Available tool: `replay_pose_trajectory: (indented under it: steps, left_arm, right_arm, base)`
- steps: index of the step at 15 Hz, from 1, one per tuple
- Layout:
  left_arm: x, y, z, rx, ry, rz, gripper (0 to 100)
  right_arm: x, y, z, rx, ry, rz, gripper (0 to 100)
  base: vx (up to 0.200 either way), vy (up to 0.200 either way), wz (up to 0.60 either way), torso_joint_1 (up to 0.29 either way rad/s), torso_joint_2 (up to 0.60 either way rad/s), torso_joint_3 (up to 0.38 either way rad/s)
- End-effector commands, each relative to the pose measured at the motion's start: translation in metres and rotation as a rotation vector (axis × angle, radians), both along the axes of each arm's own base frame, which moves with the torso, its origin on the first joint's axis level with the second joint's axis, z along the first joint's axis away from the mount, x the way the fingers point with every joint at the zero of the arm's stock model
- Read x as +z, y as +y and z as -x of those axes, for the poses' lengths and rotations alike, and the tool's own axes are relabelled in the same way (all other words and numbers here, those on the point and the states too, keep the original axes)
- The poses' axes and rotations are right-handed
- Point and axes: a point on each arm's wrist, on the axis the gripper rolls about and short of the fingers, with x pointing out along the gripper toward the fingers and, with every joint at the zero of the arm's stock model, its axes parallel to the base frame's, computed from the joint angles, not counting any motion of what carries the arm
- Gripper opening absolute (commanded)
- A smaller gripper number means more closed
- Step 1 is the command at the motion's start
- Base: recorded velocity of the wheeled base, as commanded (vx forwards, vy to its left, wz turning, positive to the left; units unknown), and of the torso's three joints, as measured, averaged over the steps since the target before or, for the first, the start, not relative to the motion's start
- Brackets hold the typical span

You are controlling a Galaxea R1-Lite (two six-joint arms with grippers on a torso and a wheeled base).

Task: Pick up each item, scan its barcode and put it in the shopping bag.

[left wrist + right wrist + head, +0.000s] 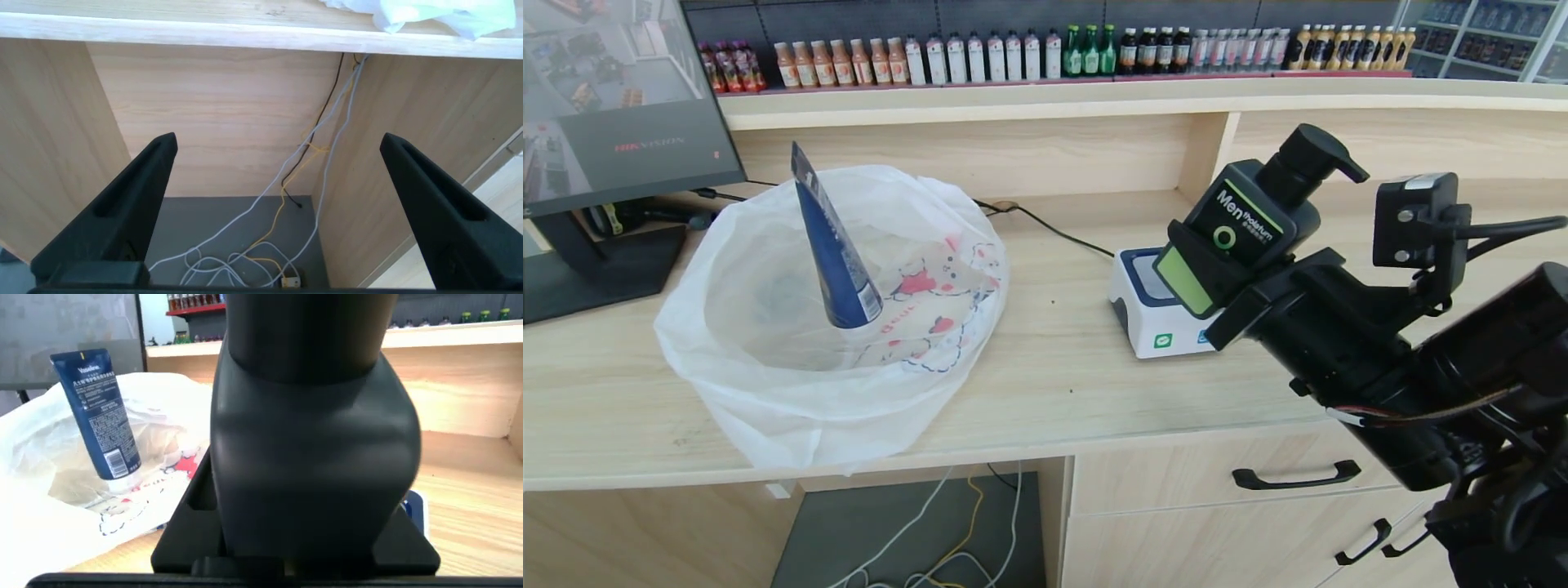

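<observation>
On the far left of the bench (pixel 1045 384) stands a dark screen (pixel 613 98). Next to it sits the white shopping bag (pixel 727 359), wide open. A blue tube (pixel 837 253) stands in it, cap down, so we think one item is already done.

To the right of the bag, well apart from it, is the small white scanner (pixel 1147 322). Just above it and a bit to the right, the right tool (pixel 1227 273) is clamped on a black pump bottle (pixel 1262 216). The bottle is tilted, with its pump top pointing up and away from us.

We think the scan is over: the bottle is already moving off towards the bag. We cannot see a barcode, so we cannot tell if it faces the window. Now the bottle needs to go left across the bench, over the bag's mouth, and then be let go. It should come down beside the tube and not knock it over.

The left wrist view looks under the bench. There the left tool (pixel 278 220) has its fingers (pixel 122 212) wide apart and holds nothing. Wires (pixel 245 253) hang behind it, and the bag's edge peeks over the bench top. The right wrist view looks past the bottle's dark back (pixel 315 416) and shows small print on the tube (pixel 98 416). The head view shows the bottle's label and the drawers (pixel 1290 478) low on the right.
</observation>
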Motion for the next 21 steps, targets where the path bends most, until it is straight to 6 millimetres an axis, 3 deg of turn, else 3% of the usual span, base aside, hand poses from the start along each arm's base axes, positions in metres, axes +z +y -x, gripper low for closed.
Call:
replay_pose_trajectory:
  steps: [1, 10, 21]
  left_arm:
    - [0.0000, 0.0000, 0.0000, 0.000, -0.001, 0.002, 100]
    - [0.0000, 0.0000, 0.0000, 0.000, -0.001, 0.002, 100]
    - [0.0000, 0.0000, 0.0000, 0.000, -0.001, -0.003, 100]
  right_arm:
    - [-0.0018, -0.0002, -0.0011, -0.002, 0.005, 0.005, 0]
    - [0.0015, -0.0036, 0.0014, -0.002, 0.001, -0.008, 0]
    - [0.0044, -0.0038, 0.0069, -0.007, -0.004, -0.006, 0]
  base:
    - [0.000, 0.200, 0.00, -0.007, 0.01, 0.002]
    - [0.000, 0.200, 0.00, 0.006, 0.00, 0.000]
    - [0.000, 0.000, 0.00, 0.000, 0.00, 0.000]
